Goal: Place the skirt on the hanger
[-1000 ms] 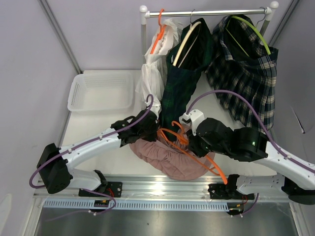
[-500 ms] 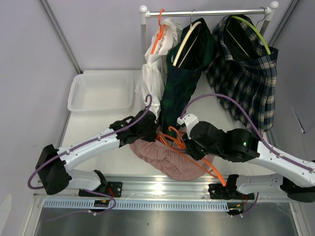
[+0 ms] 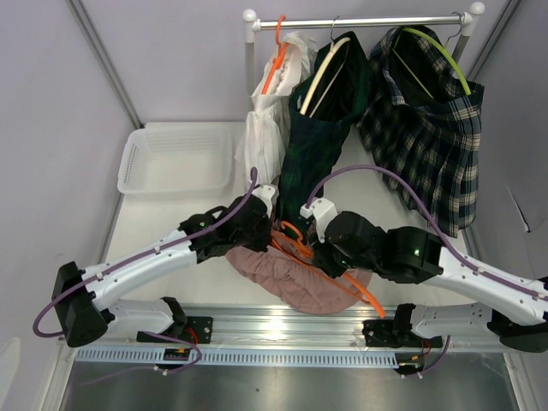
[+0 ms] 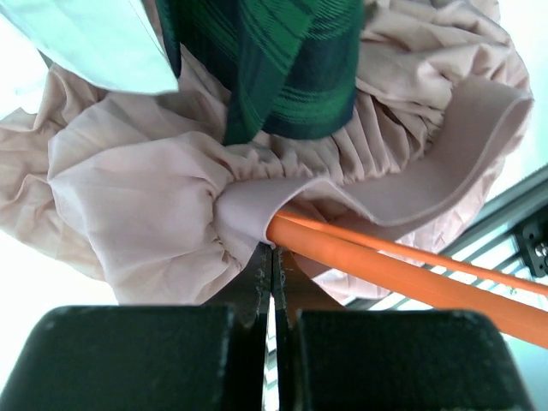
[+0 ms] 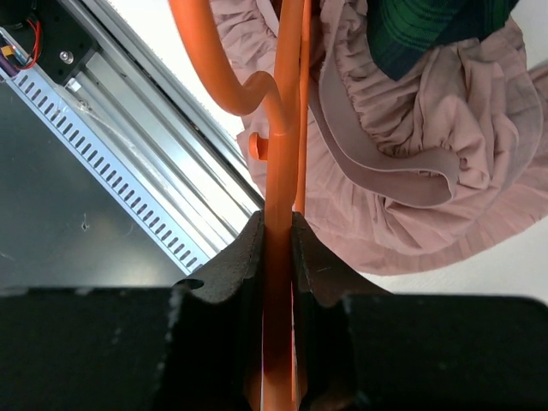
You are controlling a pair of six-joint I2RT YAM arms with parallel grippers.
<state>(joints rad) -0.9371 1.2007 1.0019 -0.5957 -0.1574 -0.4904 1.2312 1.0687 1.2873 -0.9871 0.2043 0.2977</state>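
Observation:
The pink skirt [image 3: 287, 276] lies bunched at the table's near edge. My left gripper [image 3: 259, 226] is at its far left side, shut on a fold of the elastic waistband [image 4: 257, 199]. The orange hanger [image 3: 295, 240] lies across the skirt, its long arm running down-right. My right gripper [image 3: 332, 250] is shut on that arm [image 5: 279, 171]. In the left wrist view the hanger's arm [image 4: 402, 270] passes under the raised waistband, right beside my fingertips [image 4: 253, 272]. In the right wrist view the skirt [image 5: 428, 180] lies just beyond the hanger's hook curve.
A rack rail [image 3: 360, 21] at the back carries a white garment [image 3: 265, 133], a dark green plaid skirt [image 3: 318, 137] hanging down to my grippers, and a navy plaid skirt [image 3: 428, 128]. A white basket [image 3: 175, 160] sits far left. A metal rail [image 3: 282, 324] lines the near edge.
My right arm has moved left, carrying the hanger further across the skirt. My left arm has shifted slightly, still holding the waistband.

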